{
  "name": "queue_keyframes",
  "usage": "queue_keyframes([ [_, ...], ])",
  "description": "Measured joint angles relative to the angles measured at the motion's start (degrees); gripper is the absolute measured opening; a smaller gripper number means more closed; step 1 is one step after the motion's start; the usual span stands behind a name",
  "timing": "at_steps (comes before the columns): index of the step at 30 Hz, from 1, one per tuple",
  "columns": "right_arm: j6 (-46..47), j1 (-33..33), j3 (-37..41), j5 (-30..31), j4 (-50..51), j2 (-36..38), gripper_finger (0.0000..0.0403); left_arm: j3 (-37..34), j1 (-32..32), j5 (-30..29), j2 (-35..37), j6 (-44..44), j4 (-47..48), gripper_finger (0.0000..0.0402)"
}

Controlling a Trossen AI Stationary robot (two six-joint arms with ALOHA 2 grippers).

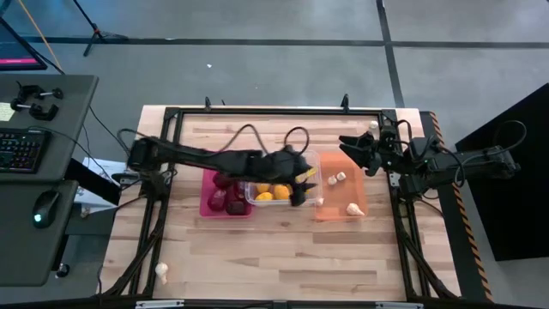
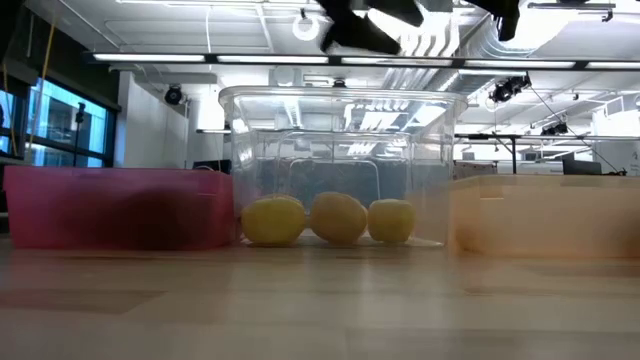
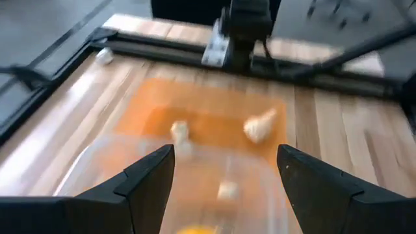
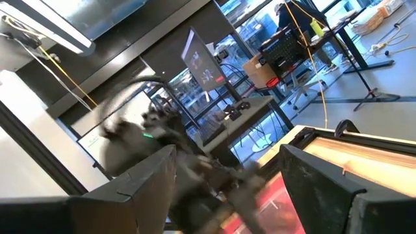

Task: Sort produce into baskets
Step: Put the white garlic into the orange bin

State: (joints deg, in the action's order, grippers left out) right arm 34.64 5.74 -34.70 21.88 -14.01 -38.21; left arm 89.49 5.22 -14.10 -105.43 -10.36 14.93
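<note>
Three trays stand side by side mid-table: a red tray (image 1: pixel 208 206) with dark red lumps (image 1: pixel 220 182), a clear tray (image 1: pixel 250 199) with lemons (image 1: pixel 273 194), and an orange tray (image 1: pixel 336 196) with garlic bulbs (image 1: pixel 335 178). The low view shows three lemons (image 2: pixel 338 218) resting on the clear tray's floor. My left gripper (image 1: pixel 304 186) hovers over the border between the clear and orange trays, open and empty (image 3: pixel 224 175). My right gripper (image 1: pixel 353 151) is open and empty (image 4: pixel 227 188) above the orange tray's far right corner.
One loose garlic bulb (image 1: pixel 161 271) lies near the table's near left corner, and another (image 1: pixel 373 125) lies at the far right by the black frame (image 1: pixel 274 112). Bare wood lies along the near side of the trays.
</note>
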Motion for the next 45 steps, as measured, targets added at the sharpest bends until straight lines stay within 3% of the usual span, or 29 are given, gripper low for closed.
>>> queue_keyframes([
  [4, 0.55, 0.00, 0.00, -0.14, 0.78, -0.03, 0.0261, -0.97, 6.21, -7.90, 8.44, -1.90, 13.07, 0.0260],
  [7, 2.75, 0.04, 0.00, -0.24, 2.05, -0.03, 0.0261, -3.36, 12.48, -12.40, 14.07, -8.16, 19.84, 0.0260],
  [12, 2.89, 0.11, 0.02, -0.43, 4.68, -0.77, 0.0261, -8.71, 22.69, -11.28, 18.87, -26.21, 30.65, 0.0260],
  [17, 2.87, 0.11, 0.04, -0.35, 6.24, -1.87, 0.0261, -14.91, 32.65, -9.16, 19.94, -44.43, 33.78, 0.0260],
  [19, 2.98, 0.11, 0.04, -0.32, 6.14, -2.54, 0.0261, -17.65, 35.34, -4.34, 19.94, -48.76, 33.55, 0.0260],
  [24, 4.14, 0.11, 0.04, -0.30, 6.15, -4.49, 0.0261, -24.45, 37.54, 14.96, 19.89, -62.06, 34.95, 0.0260],
  [28, 4.16, 0.11, 0.06, -0.28, 6.11, -6.31, 0.0261, -27.82, 39.29, 25.22, 19.98, -65.52, 34.66, 0.0260],
  [36, 5.67, 0.10, 0.04, -0.77, 6.12, -10.01, 0.0261, -32.64, 40.59, 42.76, 17.66, -67.54, 30.31, 0.0259],
  [45, 6.94, 0.11, 0.04, -0.91, 6.12, -12.13, 0.0261, -32.79, 44.80, 52.95, 7.94, -57.90, 30.58, 0.0259],
])
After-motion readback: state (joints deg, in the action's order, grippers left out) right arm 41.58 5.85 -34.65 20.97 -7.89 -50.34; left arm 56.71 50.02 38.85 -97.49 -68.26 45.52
